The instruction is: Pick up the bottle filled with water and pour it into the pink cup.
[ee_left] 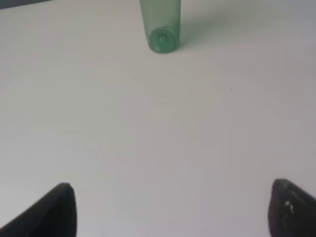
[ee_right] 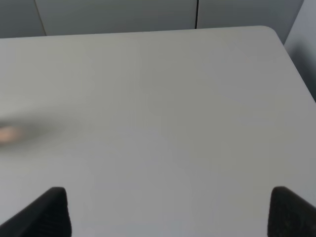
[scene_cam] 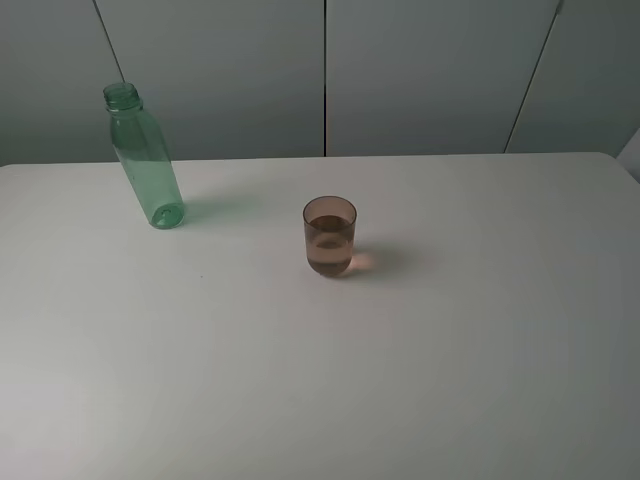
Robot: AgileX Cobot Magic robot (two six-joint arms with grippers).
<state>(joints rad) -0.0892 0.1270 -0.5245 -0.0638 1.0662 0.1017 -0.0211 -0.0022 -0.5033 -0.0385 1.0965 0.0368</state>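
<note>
The green translucent bottle (scene_cam: pixel 143 160) stands capless at the table's rear left, and its lower part shows in the left wrist view (ee_left: pixel 160 24). The pink cup (scene_cam: pixel 330 236) stands near the table's middle, with liquid in its lower half. Neither arm appears in the exterior high view. My left gripper (ee_left: pixel 170 212) is open over bare table, well short of the bottle, with nothing between its dark fingertips (ee_left: pixel 54 212). My right gripper (ee_right: pixel 168 212) is also open and empty over the table's right part. Only a blurred pinkish patch (ee_right: pixel 10 132) shows at the edge of the right wrist view.
The white table (scene_cam: pixel 450 380) ends at a rear edge against grey wall panels (scene_cam: pixel 420 70), with a rounded corner at the rear right (scene_cam: pixel 610 158). Nothing else stands on it.
</note>
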